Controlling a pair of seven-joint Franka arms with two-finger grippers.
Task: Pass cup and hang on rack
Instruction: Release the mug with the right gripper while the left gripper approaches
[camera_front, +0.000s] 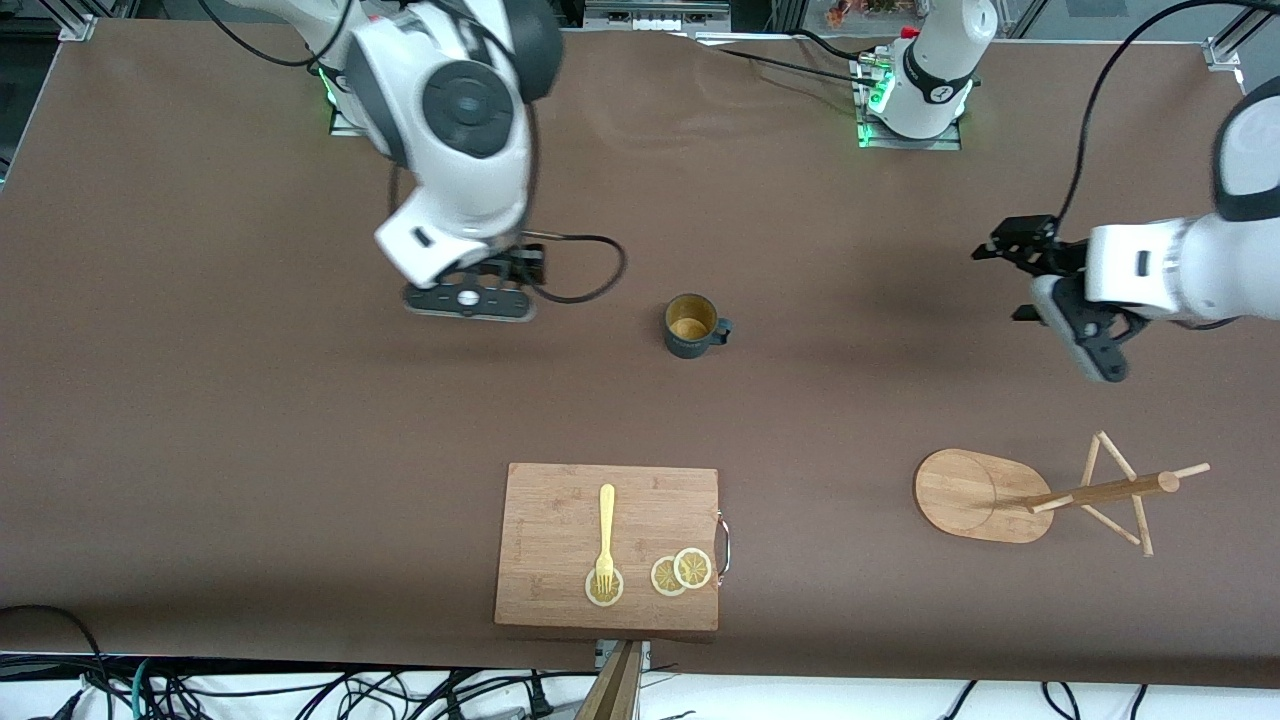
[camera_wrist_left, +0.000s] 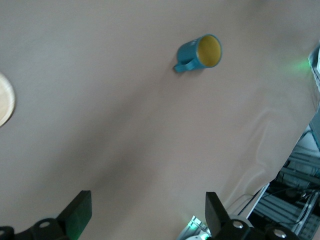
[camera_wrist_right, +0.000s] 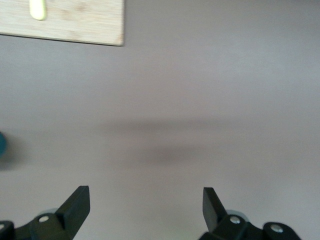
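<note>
The board (camera_front: 560, 520), closest to the front camera, lies flat on the tabletop (camera_front: 250, 450). A yellow fork (camera_front: 605, 535) rests on it with its tines on one lemon slice (camera_front: 604, 588); two more slices (camera_front: 682, 571) overlap each other near the board's metal handle (camera_front: 723, 545). A corner of the board (camera_wrist_right: 75, 22) shows in the right wrist view.

The rack (camera_front: 1040, 495) stands beside the board, toward the left arm's end of the tabletop, well apart from it. Its oval base (camera_front: 965, 490) sits flat, the post rises from it, and thin pegs splay out near the top. An edge of the base (camera_wrist_left: 5, 100) shows in the left wrist view.

The cup (camera_front: 692, 325) stands upright on the bare tabletop, farther from the front camera than the board and well apart from it. Its yellow inside faces up and its handle points toward the left arm's end. Nothing touches it. The left wrist view also shows the cup (camera_wrist_left: 200, 52).

The right tool (camera_front: 468, 300) hovers over bare tabletop, beside the cup toward the right arm's end, fingers (camera_wrist_right: 75, 205) spread wide and empty.

The left tool (camera_front: 1085, 335) hangs over bare tabletop, toward the left arm's end from the cup, fingers (camera_wrist_left: 77, 210) spread wide and empty.
</note>
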